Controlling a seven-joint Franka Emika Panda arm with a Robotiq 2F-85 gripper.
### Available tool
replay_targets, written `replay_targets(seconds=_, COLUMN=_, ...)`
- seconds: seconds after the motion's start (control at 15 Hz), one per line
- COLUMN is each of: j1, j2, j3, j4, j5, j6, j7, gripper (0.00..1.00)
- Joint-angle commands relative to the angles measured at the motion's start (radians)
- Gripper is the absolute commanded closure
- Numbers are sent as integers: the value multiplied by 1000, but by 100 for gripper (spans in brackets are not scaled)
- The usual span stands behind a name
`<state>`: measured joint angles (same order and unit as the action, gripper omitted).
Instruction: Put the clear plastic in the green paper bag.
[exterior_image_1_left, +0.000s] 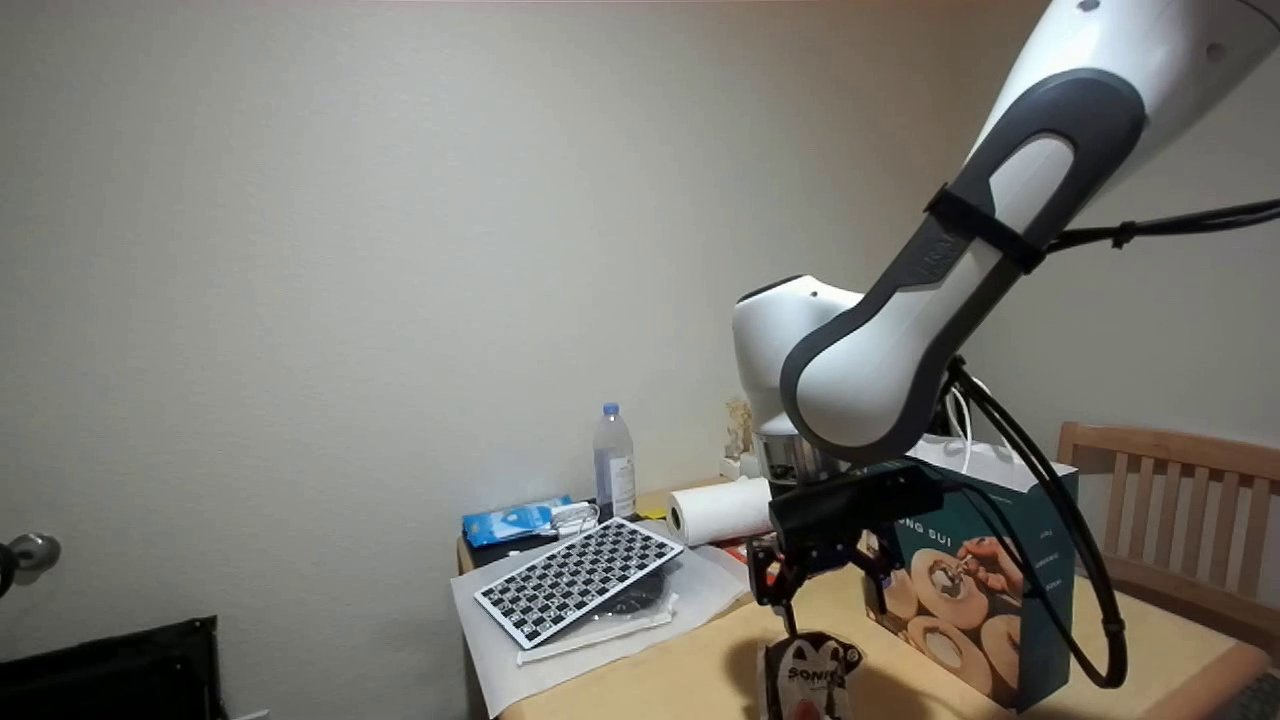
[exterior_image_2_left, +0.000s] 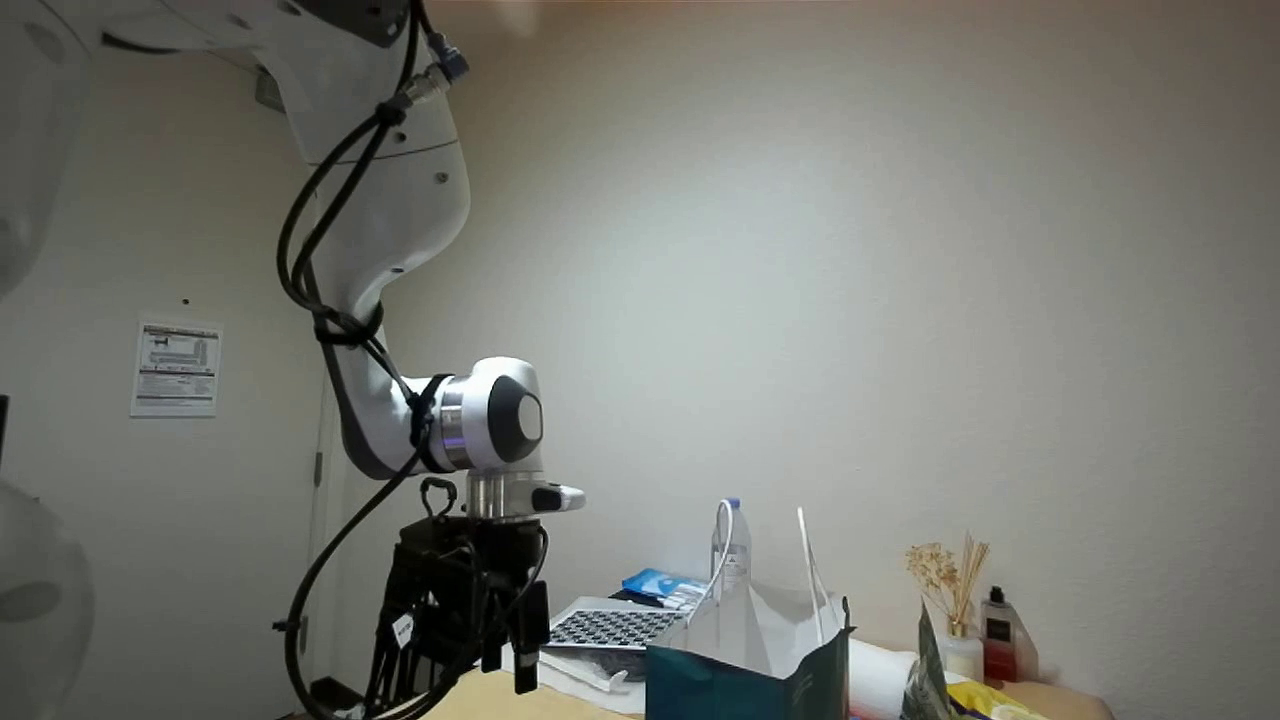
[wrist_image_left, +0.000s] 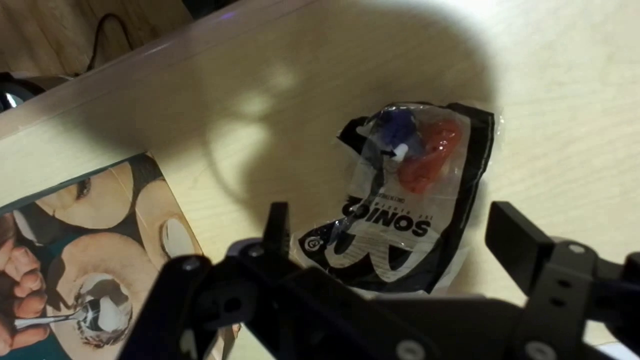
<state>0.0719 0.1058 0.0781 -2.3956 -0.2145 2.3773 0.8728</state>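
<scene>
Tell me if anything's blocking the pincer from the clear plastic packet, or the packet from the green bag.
Nothing visible stands between the open pincer and the clear plastic packet. Only tabletop shows between packet and green paper bag, though the bag's walls and raised white handles will likely need clearing from above.

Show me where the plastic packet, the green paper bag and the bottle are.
Plastic packet (wrist_image_left: 402, 200): wrist view, on its clear middle.
Green paper bag (exterior_image_1_left: 960, 590): in an exterior view, on its printed front.
Bottle (exterior_image_1_left: 613, 463): in an exterior view, on its body.
</scene>
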Motion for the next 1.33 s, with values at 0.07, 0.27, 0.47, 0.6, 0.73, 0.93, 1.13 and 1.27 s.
replay_targets(seconds=0.07, j1=14, j2=135, j3=-20, j4=73, j5=14, j6=18, j7=-69, gripper=0)
replay_targets(seconds=0.27, j1=24, j2=216, j3=-27, j4=129, j5=23, j6=13, j7=-132, gripper=0)
replay_targets(seconds=0.47, j1=41, j2=268, j3=-41, j4=173, j5=26, j6=-1, j7=-176, gripper=0)
replay_targets(seconds=0.6, j1=47, j2=288, j3=-47, j4=192, j5=35, j6=-4, j7=-203, gripper=0)
replay_targets(seconds=0.73, j1=53, j2=298, j3=-53, j4=204, j5=42, j6=-5, j7=-229, gripper=0)
replay_targets(seconds=0.93, j1=55, j2=309, j3=-60, j4=215, j5=48, j6=-12, j7=-261, gripper=0)
replay_targets(seconds=1.13, j1=59, j2=340, j3=-75, j4=235, j5=35, j6=-12, j7=-287, gripper=0)
replay_targets(seconds=1.27, j1=60, j2=363, j3=-82, j4=250, j5=23, j6=-6, j7=-339, gripper=0)
